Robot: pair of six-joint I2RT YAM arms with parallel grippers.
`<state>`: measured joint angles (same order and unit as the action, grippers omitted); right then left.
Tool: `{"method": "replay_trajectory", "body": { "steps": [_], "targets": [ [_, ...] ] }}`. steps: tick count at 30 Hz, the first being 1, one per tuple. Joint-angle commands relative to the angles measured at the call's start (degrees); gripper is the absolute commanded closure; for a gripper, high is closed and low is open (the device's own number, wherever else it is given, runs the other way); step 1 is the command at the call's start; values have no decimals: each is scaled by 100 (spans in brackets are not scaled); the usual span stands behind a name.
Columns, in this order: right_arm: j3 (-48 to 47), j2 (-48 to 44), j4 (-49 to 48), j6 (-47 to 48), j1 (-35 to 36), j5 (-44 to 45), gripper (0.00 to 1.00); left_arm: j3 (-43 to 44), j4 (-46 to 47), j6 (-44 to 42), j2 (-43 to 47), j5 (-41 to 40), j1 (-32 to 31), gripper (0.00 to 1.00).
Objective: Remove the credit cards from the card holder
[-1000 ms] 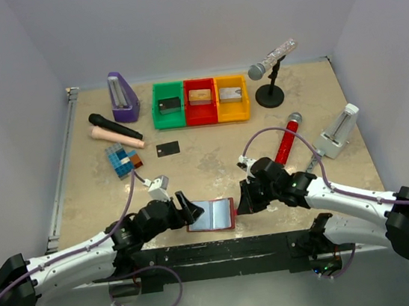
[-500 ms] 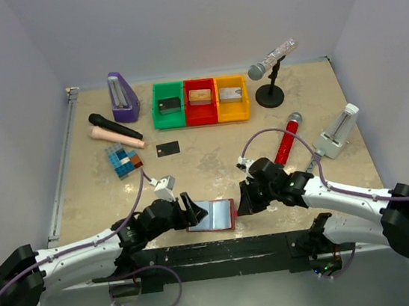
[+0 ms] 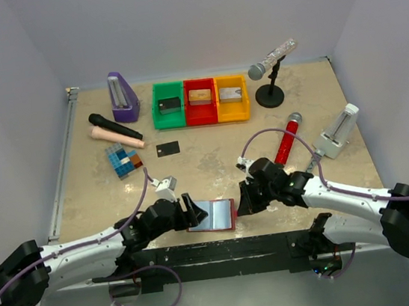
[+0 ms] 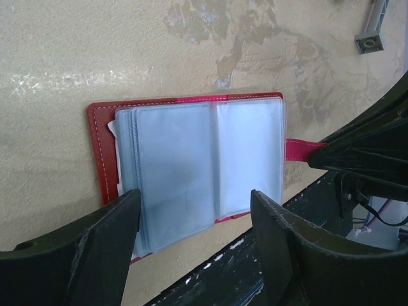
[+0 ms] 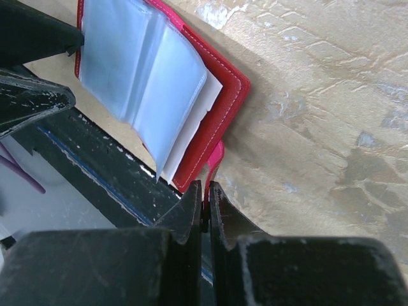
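I work in a lab test cell: bare pale walls (image 3: 172,21) box in my marbled bench (image 3: 213,159), with unrelated props around the coloured bins (image 3: 202,121), a metronome (image 3: 122,97) left of them, a stand microphone (image 3: 269,69) right.

The sandy table (image 3: 214,168) has an open red card holder (image 3: 213,214) at its near edge; a black card (image 3: 167,149) lies further back. Three bins (image 3: 202,120) stand in a row at the back; a red microphone (image 3: 287,140) lies to the right.
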<state>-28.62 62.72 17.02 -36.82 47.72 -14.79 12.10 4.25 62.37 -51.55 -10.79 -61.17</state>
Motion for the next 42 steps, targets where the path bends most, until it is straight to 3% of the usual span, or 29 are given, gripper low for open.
{"method": "replay_trajectory", "body": {
  "steps": [1, 14, 28, 37, 38, 39, 42],
  "targets": [
    [-196, 56, -207, 105, 26, -174, 100, 29, 207, -23, -145, 68, -27, 26],
    [-170, 179, -313, 96, 26, -270, 100, 21, 1288, -392, -523, 780, -27, 30],
    [-100, 56, -269, 87, 26, -191, 100, -23, 1262, -366, -303, 683, -27, 29],
    [-178, -5, 152, 113, 35, 133, 100, -85, 613, -155, 127, 183, -27, 28],
    [-214, -40, 292, 105, 26, 230, 98, -93, 455, -129, 215, 78, -27, 28],
    [-258, -67, 424, 96, 35, 378, 87, -102, 236, -68, 320, -54, -27, 28],
    [-468, -224, 933, 175, 35, 835, 67, -137, -213, 38, 697, -362, -18, 28]
  ]
}}
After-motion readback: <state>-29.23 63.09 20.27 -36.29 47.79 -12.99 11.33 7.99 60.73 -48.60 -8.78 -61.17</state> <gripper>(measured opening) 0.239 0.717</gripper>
